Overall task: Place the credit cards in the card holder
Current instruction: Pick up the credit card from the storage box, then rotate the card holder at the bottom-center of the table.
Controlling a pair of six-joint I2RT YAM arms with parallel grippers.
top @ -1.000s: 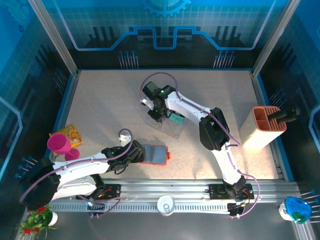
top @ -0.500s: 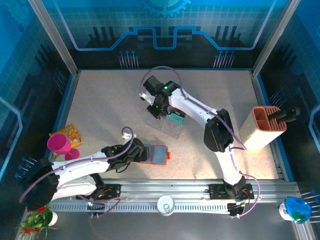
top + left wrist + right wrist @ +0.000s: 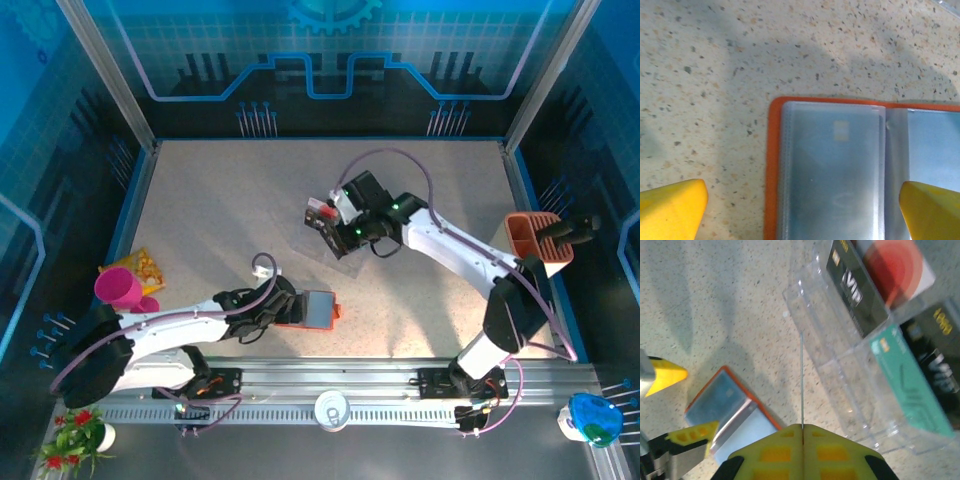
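Note:
The card holder (image 3: 312,309) lies open on the table, orange with grey-blue pockets. My left gripper (image 3: 290,306) is open just over its left page (image 3: 830,170), a yellow fingertip (image 3: 670,210) at each side. My right gripper (image 3: 336,233) is shut on one credit card, seen edge-on as a thin line (image 3: 802,380), so its colour is unclear. It hangs above the table between the card holder (image 3: 722,410) and the clear tray (image 3: 840,370). In the tray stand a black card (image 3: 852,282), a red-and-white card (image 3: 895,270), a teal card (image 3: 910,385) and another black card (image 3: 940,355).
A tall beige-and-orange box (image 3: 528,258) stands at the right edge. A pink cup (image 3: 120,288) and a yellow packet (image 3: 146,265) sit at the left. A can (image 3: 331,408) rests on the front rail. The left gripper's yellow fingers (image 3: 667,374) flank the card holder.
My right arm has swung rightward and drawn its gripper back from the tray with a card in it. The left gripper slid slightly right over the card holder.

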